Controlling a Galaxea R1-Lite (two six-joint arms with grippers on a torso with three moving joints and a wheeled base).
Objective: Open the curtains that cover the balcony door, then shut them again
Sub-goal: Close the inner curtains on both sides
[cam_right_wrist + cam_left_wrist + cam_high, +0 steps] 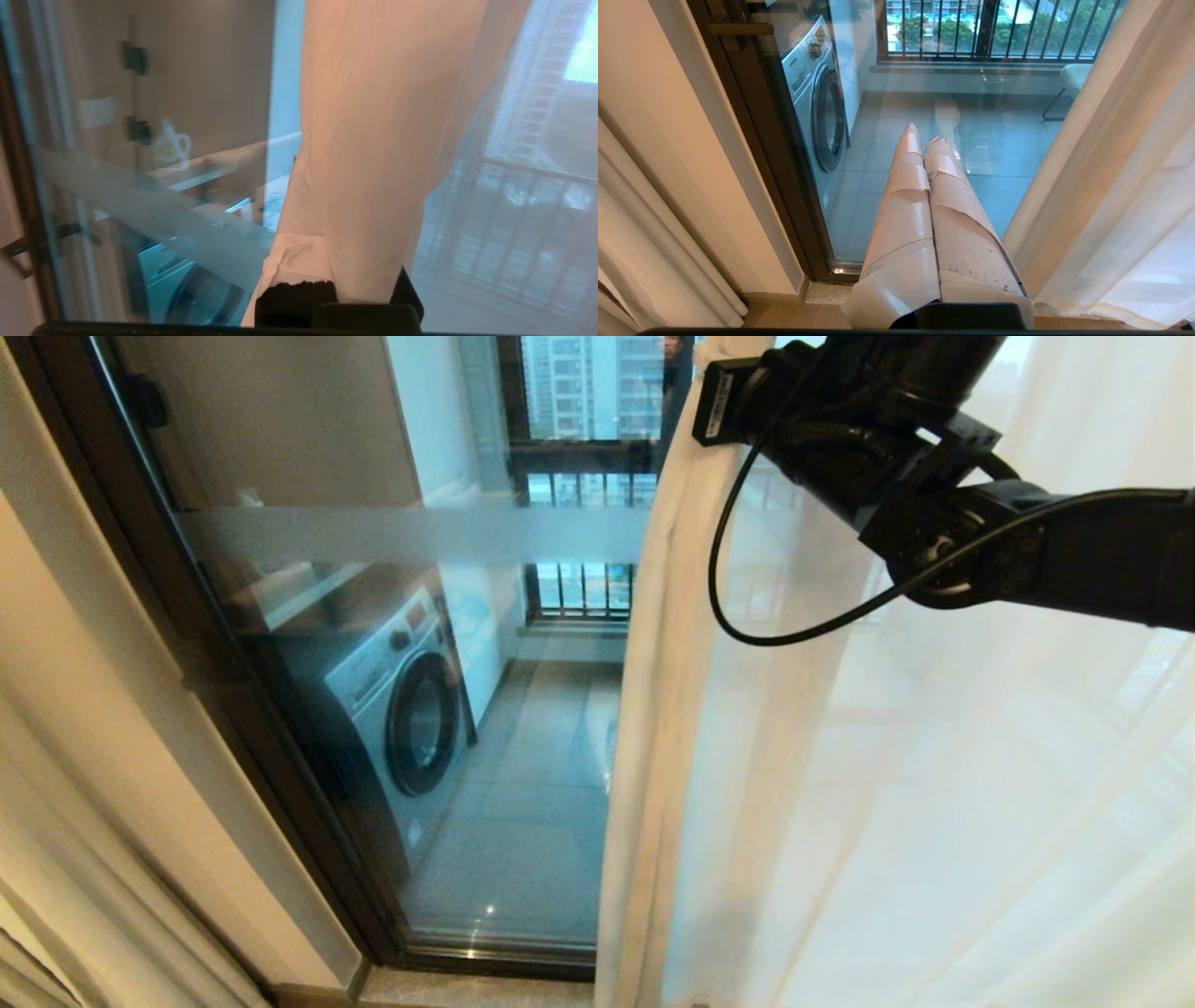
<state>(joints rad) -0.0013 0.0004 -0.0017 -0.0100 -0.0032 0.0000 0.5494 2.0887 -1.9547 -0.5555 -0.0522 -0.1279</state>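
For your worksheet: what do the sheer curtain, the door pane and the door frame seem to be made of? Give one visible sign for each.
Sheer curtain: thin white woven fabric; balcony shapes show through it.
Door pane: clear glass with a frosted stripe; the washing machine is visible behind it.
Door frame: probably dark painted metal; slim, smooth, straight-edged.
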